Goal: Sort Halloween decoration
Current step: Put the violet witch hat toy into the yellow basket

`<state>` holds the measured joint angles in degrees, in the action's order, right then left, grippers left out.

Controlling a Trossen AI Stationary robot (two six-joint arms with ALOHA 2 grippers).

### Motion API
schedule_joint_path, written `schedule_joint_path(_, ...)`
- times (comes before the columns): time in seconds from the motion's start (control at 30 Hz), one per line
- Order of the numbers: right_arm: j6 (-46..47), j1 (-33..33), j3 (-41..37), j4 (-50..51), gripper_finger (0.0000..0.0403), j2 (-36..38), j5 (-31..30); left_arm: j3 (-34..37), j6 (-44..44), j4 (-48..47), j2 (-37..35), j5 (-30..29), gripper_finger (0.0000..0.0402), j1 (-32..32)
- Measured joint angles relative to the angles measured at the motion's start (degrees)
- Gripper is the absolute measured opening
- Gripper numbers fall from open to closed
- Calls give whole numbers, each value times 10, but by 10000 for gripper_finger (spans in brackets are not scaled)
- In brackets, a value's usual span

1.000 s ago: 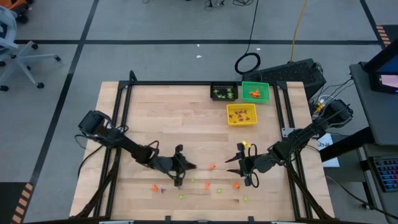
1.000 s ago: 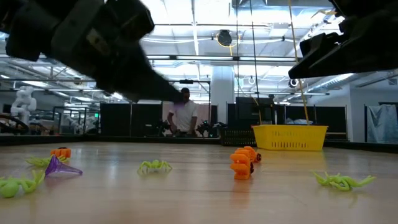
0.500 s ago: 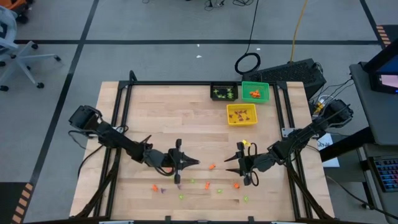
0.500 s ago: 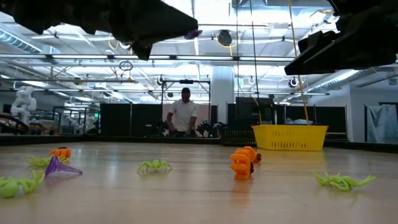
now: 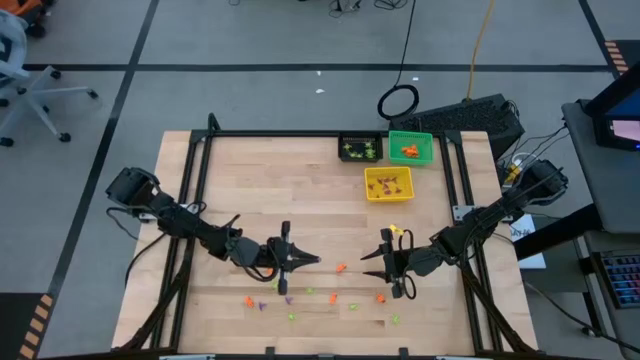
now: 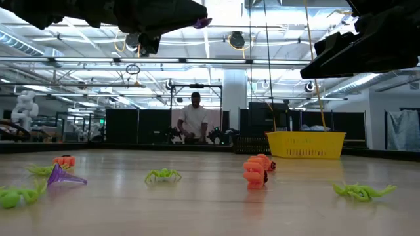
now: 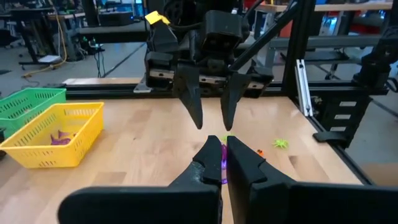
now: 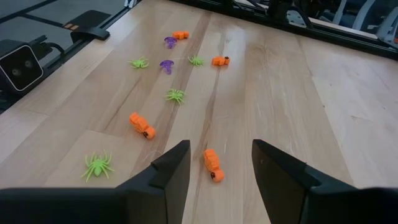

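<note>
from above, the pale wooden table (image 5: 270, 180) fills the middle of the frame, with three square mesh plastic bins at upper right: black bin (image 5: 360, 148), green bin (image 5: 410, 147), yellow bin (image 5: 388, 184). small orange, purple and green plastic trinkets (image 5: 330, 297) lie scattered along the lower centre. the left gripper (image 5: 312, 260), lower centre-left, is pressed together on a tiny purple trinket (image 7: 222, 163); the right gripper (image 5: 368, 264), lower centre-right, stands spread with nothing between its fingers. at table level, a knobbly orange trinket (image 6: 253, 174) stands at centre, a spidery green one (image 6: 163, 175) left of it. the right wrist view shows another orange piece (image 8: 212, 165) between the dark fingers.
</note>
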<state>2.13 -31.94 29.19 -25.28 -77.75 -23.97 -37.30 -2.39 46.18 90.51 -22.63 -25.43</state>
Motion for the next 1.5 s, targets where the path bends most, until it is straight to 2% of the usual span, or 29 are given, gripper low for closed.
schedule_joint_path(0.2, 0, 0, 0, 0, 157, 0, 0, 0, 13, 0, 0, 0, 2, 0)
schedule_joint_path(0.87, 0, 0, 0, 0, 157, 0, 0, 0, 286, -2, 0, -2, 2, 0)
schedule_joint_path(1.03, 0, 0, 0, 0, 157, 0, 0, 0, 329, -2, 0, -2, 2, 0)
schedule_joint_path(1.27, 0, 0, 0, 0, 157, 0, 0, 0, 341, -2, 0, -2, 2, 8)
schedule_joint_path(1.5, 0, 0, 0, 0, 157, 0, 0, 0, 438, -1, 0, -3, 2, 15)
